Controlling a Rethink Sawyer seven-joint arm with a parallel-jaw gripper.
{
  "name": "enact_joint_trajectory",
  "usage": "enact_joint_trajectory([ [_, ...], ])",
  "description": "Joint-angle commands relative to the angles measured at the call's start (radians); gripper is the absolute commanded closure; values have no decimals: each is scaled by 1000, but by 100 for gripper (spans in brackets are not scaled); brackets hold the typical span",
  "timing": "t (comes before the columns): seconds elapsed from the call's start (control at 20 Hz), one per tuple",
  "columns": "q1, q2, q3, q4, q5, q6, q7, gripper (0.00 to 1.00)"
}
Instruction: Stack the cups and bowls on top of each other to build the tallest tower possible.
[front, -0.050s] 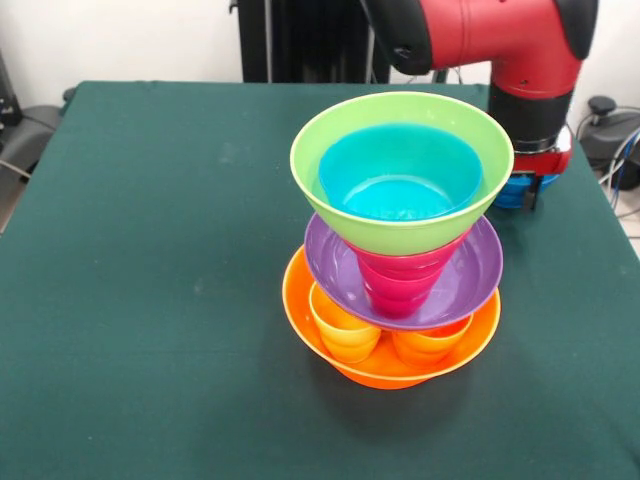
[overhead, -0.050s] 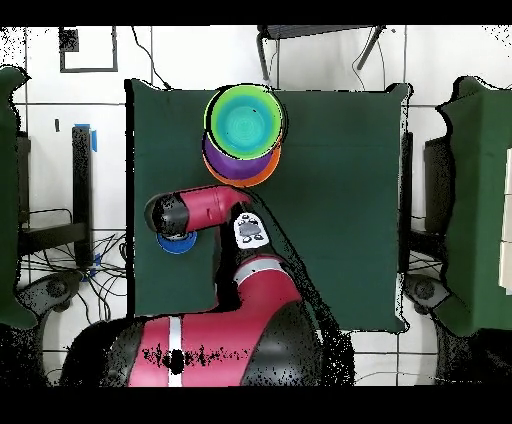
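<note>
Tower (front, -0.050s: 400, 250) looks light and slick, pretty wobbly; dark blue bowl (front, -0.050s: 522, 190) under the arm, grab its rim. Can't tell the tool's state.

We find the front view evenly and brightly lit, apparently from above. The tower (front, -0.050s: 400, 240) casts a soft, diffuse shadow on the green tablecloth (front, -0.050s: 150, 250) at the lower centre of the frame. Mild glare sits on the lime green bowl (front, -0.050s: 400, 160) rim and the red arm (front, -0.050s: 480, 40) at upper right. Focus holds throughout. In the overhead view, white floor (overhead, -0.050s: 440, 60) areas appear overexposed.
</note>
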Motion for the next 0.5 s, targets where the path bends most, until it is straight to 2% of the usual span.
enact_joint_trajectory([
  [0.05, 41, 60, 2, -76, 35, 63, 104, 0],
  [0.3, 50, 47, 11, -102, 70, 80, 108, 0],
  [0.5, 103, 8, -22, -88, 129, 75, 207, 0],
])
